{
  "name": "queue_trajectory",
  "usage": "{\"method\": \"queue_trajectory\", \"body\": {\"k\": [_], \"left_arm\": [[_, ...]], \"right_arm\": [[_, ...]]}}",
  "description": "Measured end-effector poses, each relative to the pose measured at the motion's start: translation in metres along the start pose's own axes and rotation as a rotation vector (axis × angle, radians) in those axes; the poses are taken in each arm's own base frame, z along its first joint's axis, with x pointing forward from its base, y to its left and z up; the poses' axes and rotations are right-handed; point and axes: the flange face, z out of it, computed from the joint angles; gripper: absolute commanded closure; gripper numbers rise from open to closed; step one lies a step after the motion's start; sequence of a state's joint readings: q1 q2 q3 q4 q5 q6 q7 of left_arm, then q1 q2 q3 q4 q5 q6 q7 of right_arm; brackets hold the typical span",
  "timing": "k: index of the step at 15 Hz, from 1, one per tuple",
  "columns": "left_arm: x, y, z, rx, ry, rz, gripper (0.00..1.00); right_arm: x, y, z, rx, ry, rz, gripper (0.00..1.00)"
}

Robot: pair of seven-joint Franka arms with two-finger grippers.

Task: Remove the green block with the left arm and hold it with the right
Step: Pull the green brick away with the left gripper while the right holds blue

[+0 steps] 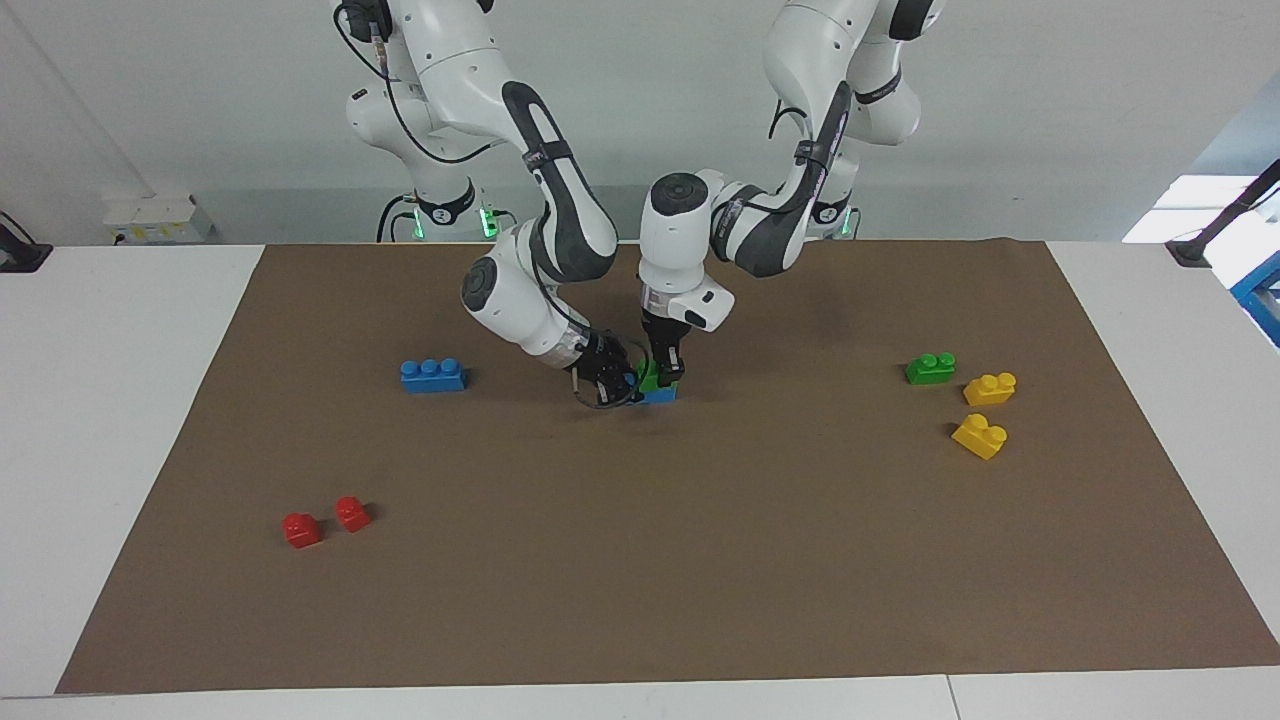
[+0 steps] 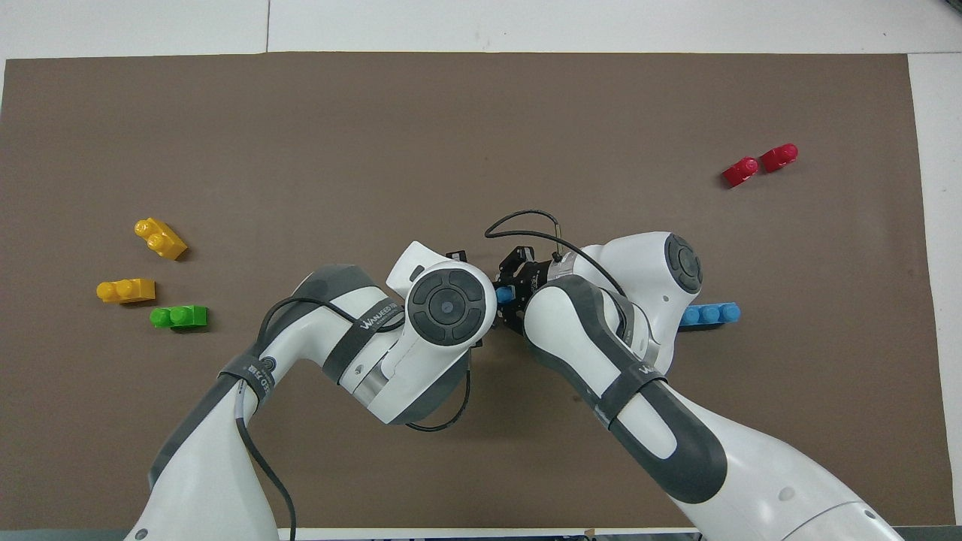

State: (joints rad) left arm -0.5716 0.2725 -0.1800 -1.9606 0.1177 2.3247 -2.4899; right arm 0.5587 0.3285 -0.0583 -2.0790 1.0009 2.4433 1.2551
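Both grippers meet at a small brick stack in the middle of the brown mat.

At frame centre in the facing view, the left gripper comes straight down and pinches the green block, which sits on a blue brick. The right gripper presses in from the side at that blue brick — whether its fingers are spread or closed on it, I cannot tell. A second green brick lies at the right of the frame beside two yellow ones — another blue brick lies left of centre, two red ones at lower left.

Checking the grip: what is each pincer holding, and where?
Left pincer clamps the green block from above; right pincer presses in at the blue brick beneath it from the side, though whether it is closed on it I cannot tell.
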Motion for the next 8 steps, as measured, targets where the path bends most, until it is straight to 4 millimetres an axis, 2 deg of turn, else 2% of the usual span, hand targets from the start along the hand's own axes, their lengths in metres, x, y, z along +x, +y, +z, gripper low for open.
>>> {"method": "queue_trajectory", "body": {"k": [4, 6, 8], "left_arm": [[-0.001, 0.002, -0.011, -0.010, -0.005, -0.001, 1.00], [0.001, 0.004, -0.035, -0.013, 0.008, 0.004, 1.00], [0.006, 0.006, -0.067, -0.022, 0.019, 0.008, 1.00]], "right_arm": [[-0.001, -0.002, -0.002, 0.013, 0.002, -0.001, 1.00], [0.000, -0.001, -0.002, 0.014, 0.004, 0.000, 1.00], [0.000, -0.001, -0.001, 0.014, 0.004, 0.000, 1.00]]}}
